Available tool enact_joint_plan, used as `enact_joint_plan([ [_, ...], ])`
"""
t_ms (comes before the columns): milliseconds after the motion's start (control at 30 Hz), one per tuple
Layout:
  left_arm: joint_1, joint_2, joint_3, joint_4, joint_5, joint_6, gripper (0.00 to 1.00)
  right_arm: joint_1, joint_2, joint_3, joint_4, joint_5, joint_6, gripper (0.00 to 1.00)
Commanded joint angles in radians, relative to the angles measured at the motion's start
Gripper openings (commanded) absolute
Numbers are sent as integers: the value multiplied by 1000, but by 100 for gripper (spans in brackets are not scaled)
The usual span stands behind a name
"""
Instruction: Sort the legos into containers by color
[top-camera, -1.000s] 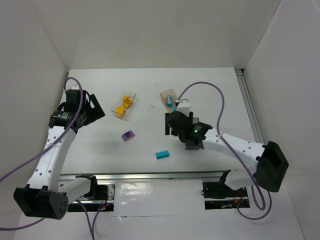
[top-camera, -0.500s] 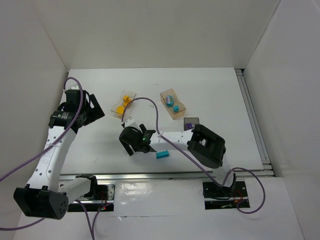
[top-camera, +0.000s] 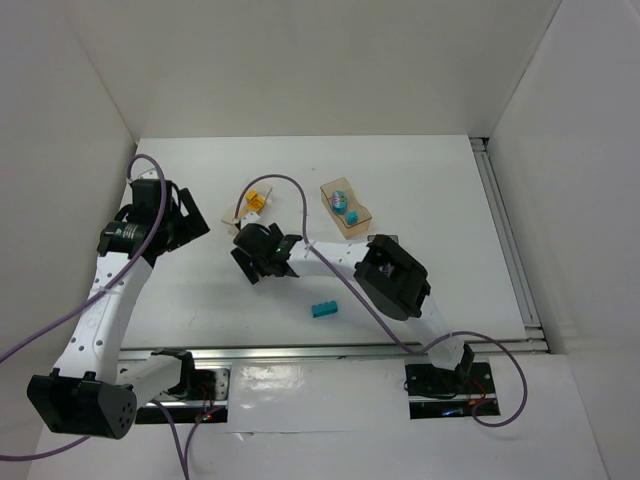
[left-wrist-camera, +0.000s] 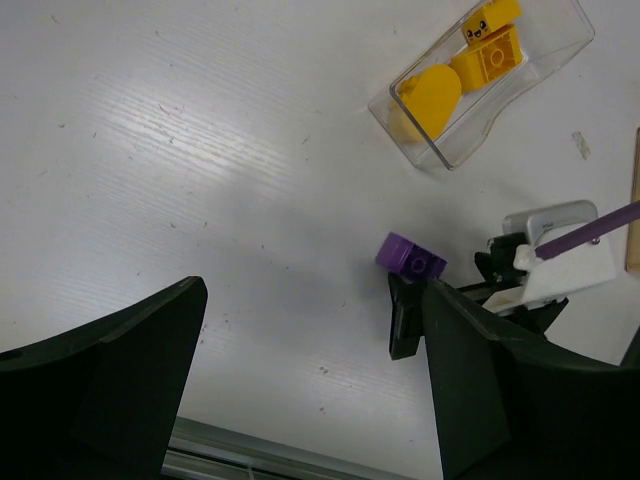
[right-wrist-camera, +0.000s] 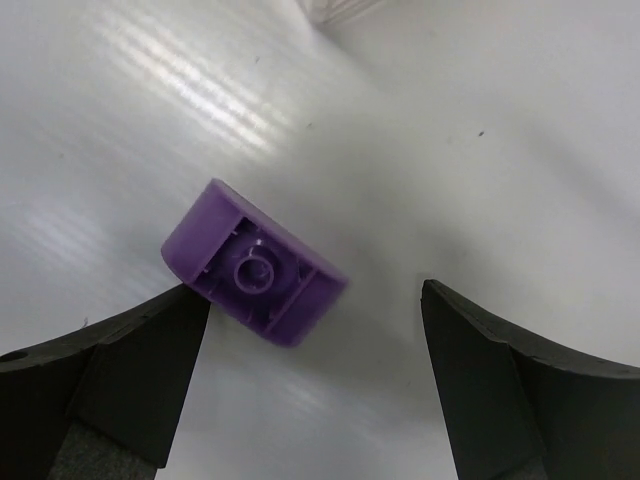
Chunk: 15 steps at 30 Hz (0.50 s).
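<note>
My right gripper (top-camera: 262, 258) is open, reaching across to the table's left-middle. In the right wrist view a purple lego (right-wrist-camera: 255, 265) lies upside down on the table between the fingers of my right gripper (right-wrist-camera: 316, 300), near the left one. The left wrist view also shows the purple lego (left-wrist-camera: 411, 257). A cyan lego (top-camera: 323, 310) lies near the front. The clear container (left-wrist-camera: 480, 75) holds yellow legos (left-wrist-camera: 430, 95). The tan container (top-camera: 347, 207) holds cyan legos. My left gripper (top-camera: 195, 225) is open and empty at the left. The dark grey container is hidden.
The right arm's elbow (top-camera: 395, 275) and its purple cable (top-camera: 290, 190) stretch across the middle of the table. White walls enclose the table on three sides. A metal rail (top-camera: 330, 352) runs along the near edge.
My right arm has swung from beside the tan container leftward, past the cyan lego, and now its open gripper is over the purple lego. The left arm has not moved.
</note>
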Motion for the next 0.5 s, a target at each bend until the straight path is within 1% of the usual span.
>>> enact_joint_plan([
  [0,5,-11,3,2,-4,24,94,-28,35,45,18,-25,-61,93],
  [133,5,-2,3,2,-13,24,94,-49,59,66,46,-70,-96,94],
  [200,5,-2,3,2,-13,24,94,-49,59,66,46,-70,-105,88],
  [267,5,-2,3,2,-13,24,94,-49,47,35,82,-70,-105,75],
  [333,5,-2,3,2,-13,24,94,-40,36,26,82,-70,-105,64],
  [367,5,-2,3,2,-13,24,94,-30,36,26,82,-70,-105,51],
  [433,5,-2,3,2,-4,24,94,-17,15,26,57,-26,-86,40],
  [467,5,-2,3,2,-4,24,94,-5,-20,14,43,-9,-57,34],
])
